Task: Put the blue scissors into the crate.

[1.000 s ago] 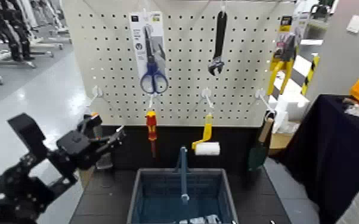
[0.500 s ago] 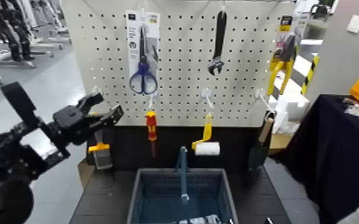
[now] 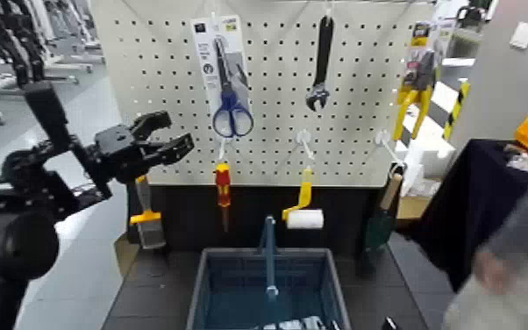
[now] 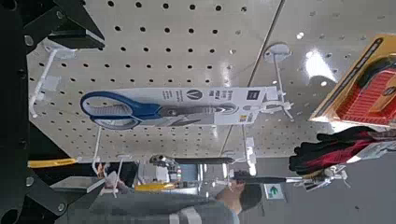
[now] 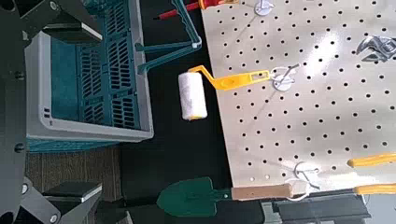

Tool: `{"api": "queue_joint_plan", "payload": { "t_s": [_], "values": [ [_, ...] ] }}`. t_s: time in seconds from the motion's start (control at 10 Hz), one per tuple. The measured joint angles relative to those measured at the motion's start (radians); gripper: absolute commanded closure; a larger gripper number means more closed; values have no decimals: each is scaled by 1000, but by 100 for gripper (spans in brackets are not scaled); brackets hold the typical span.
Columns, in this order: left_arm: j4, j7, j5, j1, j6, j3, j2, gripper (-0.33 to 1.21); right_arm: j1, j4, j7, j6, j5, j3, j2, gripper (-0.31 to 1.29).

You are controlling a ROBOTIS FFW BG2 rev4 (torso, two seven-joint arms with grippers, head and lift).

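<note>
1. The crate [image 3: 202, 290] stands nearest, low in the middle, its bar handle [image 3: 271, 254] raised; a packaged item [image 3: 298, 324] lies inside.
2. The right gripper [image 5: 98, 114] is low, near the crate's right side, jaws open, gripping nothing.
3. At the right edge a person's hand [image 3: 493, 274] shows, blurred.
4. The left gripper [image 3: 180, 132] is raised on the left, in front of the pegboard [image 3: 276, 105]. Its jaws are open and empty, pointing toward the board, apart from the scissors.
5. Below the board's lower edge, left to right, hang an orange-handled tool [image 3: 149, 219], a red-and-yellow screwdriver [image 3: 223, 184], a paint roller [image 3: 305, 218] and a green trowel [image 3: 380, 224].
6. The blue scissors [image 3: 231, 118] hang on their white card [image 3: 206, 61], upper left on the board, slightly tilted, handles down; right of them hang a wrench [image 3: 318, 95] and yellow-handled pliers [image 3: 417, 83].
</note>
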Motion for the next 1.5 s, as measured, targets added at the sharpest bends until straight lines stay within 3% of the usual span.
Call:
{"api": "queue_joint_plan", "payload": {
  "t_s": [0.6, 1.2, 1.5],
  "values": [
    [131, -73, -27, -177, -34, -102, 23, 33, -13, 11, 28, 9, -8, -4, 3, 18],
    [232, -91, -44, -275, -79, -140, 38, 33, -23, 15, 44, 15, -9, 0, 3, 18],
    [253, -94, -49, -295, -84, -147, 46, 45, -30, 20, 52, 16, -10, 3, 5, 18]
  ]
}}
